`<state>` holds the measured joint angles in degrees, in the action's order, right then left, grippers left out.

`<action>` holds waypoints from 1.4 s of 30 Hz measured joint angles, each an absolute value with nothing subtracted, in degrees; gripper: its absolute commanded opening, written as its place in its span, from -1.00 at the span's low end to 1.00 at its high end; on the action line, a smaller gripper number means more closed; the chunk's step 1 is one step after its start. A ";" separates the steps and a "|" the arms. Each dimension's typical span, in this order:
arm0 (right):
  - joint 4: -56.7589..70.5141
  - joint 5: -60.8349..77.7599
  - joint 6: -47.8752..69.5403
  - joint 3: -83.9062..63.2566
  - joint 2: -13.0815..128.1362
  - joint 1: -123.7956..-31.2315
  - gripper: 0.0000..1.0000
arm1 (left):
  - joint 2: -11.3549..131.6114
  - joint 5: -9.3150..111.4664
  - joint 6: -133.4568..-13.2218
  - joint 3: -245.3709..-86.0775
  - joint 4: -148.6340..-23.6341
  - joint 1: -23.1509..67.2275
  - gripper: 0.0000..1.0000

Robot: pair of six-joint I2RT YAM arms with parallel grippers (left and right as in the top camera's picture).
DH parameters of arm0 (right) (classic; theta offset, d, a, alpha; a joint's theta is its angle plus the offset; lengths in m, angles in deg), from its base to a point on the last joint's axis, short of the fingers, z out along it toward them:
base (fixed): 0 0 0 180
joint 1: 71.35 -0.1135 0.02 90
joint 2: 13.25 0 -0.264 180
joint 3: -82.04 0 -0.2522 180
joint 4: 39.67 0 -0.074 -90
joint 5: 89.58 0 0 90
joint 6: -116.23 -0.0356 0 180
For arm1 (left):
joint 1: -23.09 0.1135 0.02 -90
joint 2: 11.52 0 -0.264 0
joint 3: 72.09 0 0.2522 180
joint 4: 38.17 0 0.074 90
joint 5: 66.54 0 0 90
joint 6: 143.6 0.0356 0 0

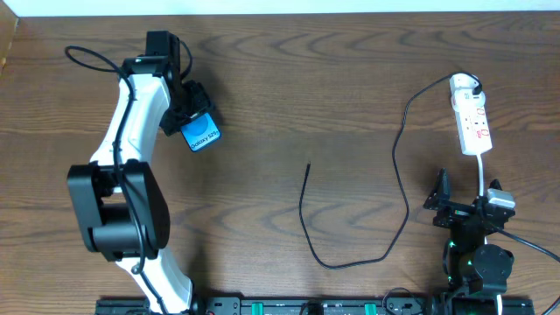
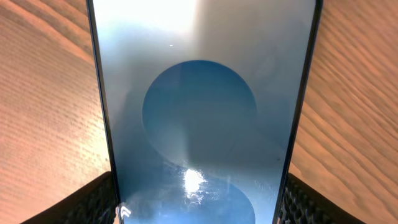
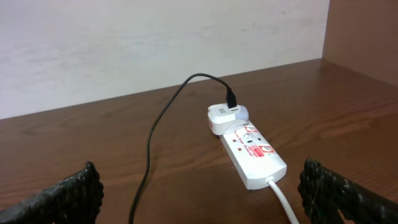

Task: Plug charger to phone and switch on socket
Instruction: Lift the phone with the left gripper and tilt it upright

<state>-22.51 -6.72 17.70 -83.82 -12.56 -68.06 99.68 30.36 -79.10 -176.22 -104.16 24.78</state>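
Overhead: left pincer [image 1: 194,122] is pinching the phone [image 1: 201,135], charger [image 1: 308,219] is lying loose on the counter [image 1: 289,79], well off to its right. Left wrist: phone [image 2: 199,112] is sitting between its fingers [image 2: 93,202]. Right wrist: right pincer [image 3: 199,171] is gaping wide, socket [image 3: 252,152] lying ahead, apart.

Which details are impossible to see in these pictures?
- Port of the phone: left wrist view, cut off by the frame; overhead, too small.
- Switch position on the socket: overhead and right wrist, too small.
- Shape of the charger tip: overhead, too small.
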 measured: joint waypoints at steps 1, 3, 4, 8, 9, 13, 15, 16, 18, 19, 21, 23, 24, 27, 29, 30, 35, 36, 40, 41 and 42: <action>-22.51 -6.72 17.72 -83.82 -12.56 -68.06 0.99 | 98.98 31.45 -79.12 -176.22 -104.50 24.78 -0.85; -22.51 -6.72 17.72 -83.82 -12.56 -68.06 0.99 | 97.95 33.85 -79.16 -176.22 -104.57 24.80 -0.85; -22.51 -6.72 17.70 -83.82 -12.56 -68.06 0.98 | 97.25 35.75 -79.32 -176.22 -104.55 24.80 -0.86; -22.51 -6.72 17.72 -83.82 -12.56 -68.06 0.98 | 94.94 43.47 -81.98 -176.22 -104.50 24.78 -0.86; -22.51 -6.70 17.72 -83.82 -12.56 -68.06 0.99 | 94.43 45.59 -83.27 -176.22 -104.50 24.78 -0.86; -22.51 -6.70 17.70 -83.82 -12.56 -68.06 0.99 | 93.25 54.29 -88.82 -176.22 -104.48 24.78 -0.86; -22.51 -6.70 17.72 -83.82 -12.56 -68.06 0.98 | 93.21 58.92 -91.47 -176.22 -104.48 24.78 -0.85; -22.51 -6.72 17.70 -83.82 -12.56 -68.06 0.99 | 93.21 60.82 -92.54 -176.22 -104.48 24.78 -0.86; -22.51 -6.72 17.70 -83.82 -12.56 -68.06 0.98 | 93.21 65.85 -94.86 -176.24 -104.48 24.78 -0.85; -22.51 -6.72 17.70 -83.82 -12.56 -68.06 0.98 | 93.21 67.88 -95.93 -176.22 -104.48 24.78 -0.85; -22.51 -6.72 17.72 -83.82 -12.56 -68.06 0.99 | 93.21 71.93 -98.25 -176.24 -104.50 24.78 -0.85; -22.51 -6.70 17.72 -83.82 -12.56 -68.06 0.99 | 93.21 75.84 -100.67 -176.22 -104.50 24.78 -0.86; -22.51 -6.70 17.72 -83.82 -12.56 -68.06 0.99 | 93.21 77.63 -101.87 -176.22 -104.50 24.78 -0.85; -22.51 -6.70 17.72 -83.82 -12.56 -68.06 0.99 | 93.21 81.94 -105.33 -176.22 -104.61 24.78 -0.86; -22.51 -6.72 17.72 -83.82 -12.56 -68.06 0.98 | 93.21 84.43 -107.36 -176.24 -104.61 24.78 -0.86; -22.51 -6.72 17.72 -83.82 -12.56 -68.06 0.99 | 93.21 86.31 -108.69 -176.24 -104.64 24.78 -0.86; -22.51 -6.72 17.72 -83.82 -12.56 -68.06 0.99 | 93.21 91.34 -111.97 -176.24 -104.61 24.78 -0.85; -22.51 -6.72 17.72 -83.82 -12.56 -68.06 0.98 | 93.21 92.21 -112.78 -176.22 -104.61 24.78 -0.86; -22.51 -6.72 17.72 -83.82 -12.56 -68.06 0.98 | 93.21 93.96 -114.24 -176.24 -104.61 24.78 -0.85; -22.51 -6.72 17.72 -83.82 -12.56 -68.06 0.99 | 93.21 94.11 -114.33 -176.22 -104.61 24.78 -0.85; -22.51 -6.72 17.72 -83.82 -12.56 -68.06 0.99 | 93.21 94.16 -114.53 -176.22 -104.61 24.78 -0.85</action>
<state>-22.51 -6.72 17.72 -83.82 -12.56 -68.06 93.21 94.16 -114.53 -176.22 -104.61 24.78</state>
